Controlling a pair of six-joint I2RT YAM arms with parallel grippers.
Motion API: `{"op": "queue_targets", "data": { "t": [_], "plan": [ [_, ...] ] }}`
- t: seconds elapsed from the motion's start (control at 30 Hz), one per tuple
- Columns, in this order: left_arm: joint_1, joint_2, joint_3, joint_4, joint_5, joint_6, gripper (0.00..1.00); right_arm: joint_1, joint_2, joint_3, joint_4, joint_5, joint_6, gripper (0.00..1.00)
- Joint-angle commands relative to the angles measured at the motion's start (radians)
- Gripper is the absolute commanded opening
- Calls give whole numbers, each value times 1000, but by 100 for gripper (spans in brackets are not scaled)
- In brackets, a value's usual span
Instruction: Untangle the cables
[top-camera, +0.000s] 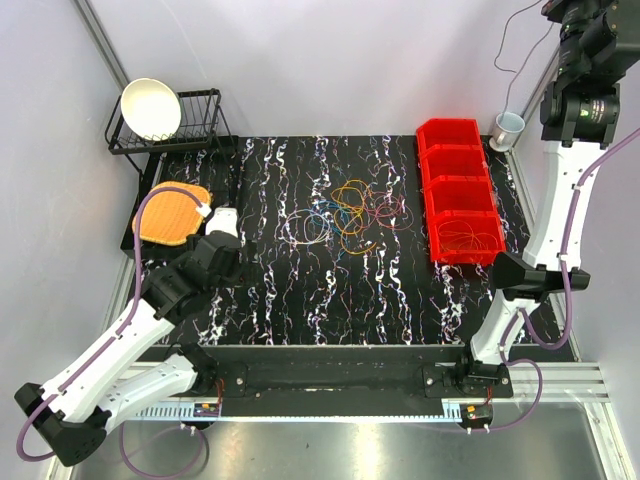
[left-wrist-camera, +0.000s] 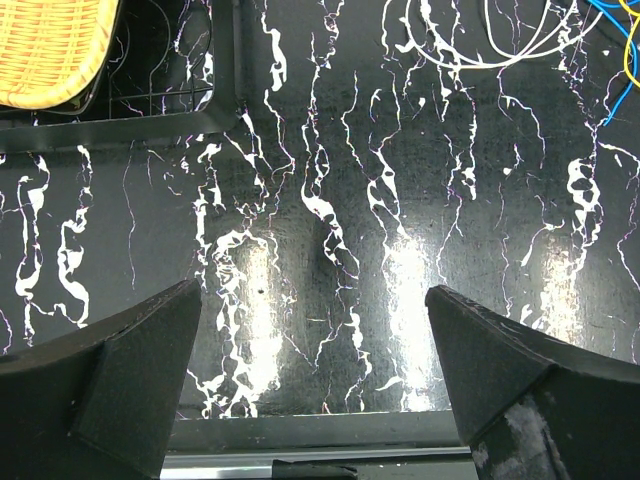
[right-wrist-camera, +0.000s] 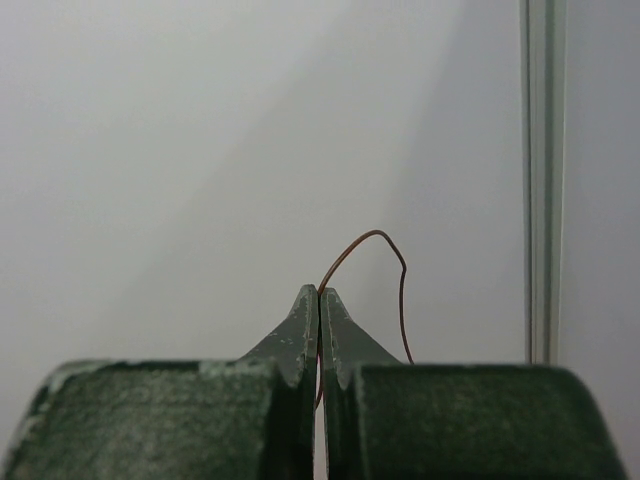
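Centre-frame cables (top-camera: 352, 215) look featherlight, limp, snag-prone; best pinch free outer loop (not knot). Right hand (right-wrist-camera: 319, 292) clamped on single cable (right-wrist-camera: 372, 233); left hand (left-wrist-camera: 312, 290) wide open, empty.

Both arms are made of smooth white shells joined by chunky black joints. The left arm (top-camera: 105, 350) and the right arm (top-camera: 558, 190) each trail a thin purple cord (top-camera: 137, 230) that hangs loose of the shell in places. The left end effector (left-wrist-camera: 312, 290) has broad, dark, wedge-shaped fingers (left-wrist-camera: 130, 380), one rubbed pale along an edge. The right end effector (right-wrist-camera: 319, 292) has dull grey-green fingers, speckled with wear and tapering to thin, flat tips.
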Motion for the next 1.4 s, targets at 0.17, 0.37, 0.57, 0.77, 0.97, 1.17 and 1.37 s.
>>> {"op": "queue_targets", "data": {
  "t": [0.17,0.37,0.57,0.77,0.97,1.17,1.37],
  "plan": [
    [-2,-9,-3,26,-35,-10,99,-5,-21,-51,89,-46,47,0],
    [-2,-5,-3,26,-33,-7,99,-5,-106,-231,128,-23,48,0],
    [-2,-3,-3,28,-33,-7,99,-6,-264,-564,275,22,53,0],
    [-1,3,0,26,-28,-4,99,-8,-356,-729,330,26,59,0],
    [-1,9,0,26,-28,-4,99,-6,-456,-808,336,37,64,0],
    [-1,17,0,28,-24,-2,99,-6,-532,-868,278,92,41,0],
    [-1,11,0,29,-18,-2,99,-8,-568,-956,254,152,18,0]
  ]
}}
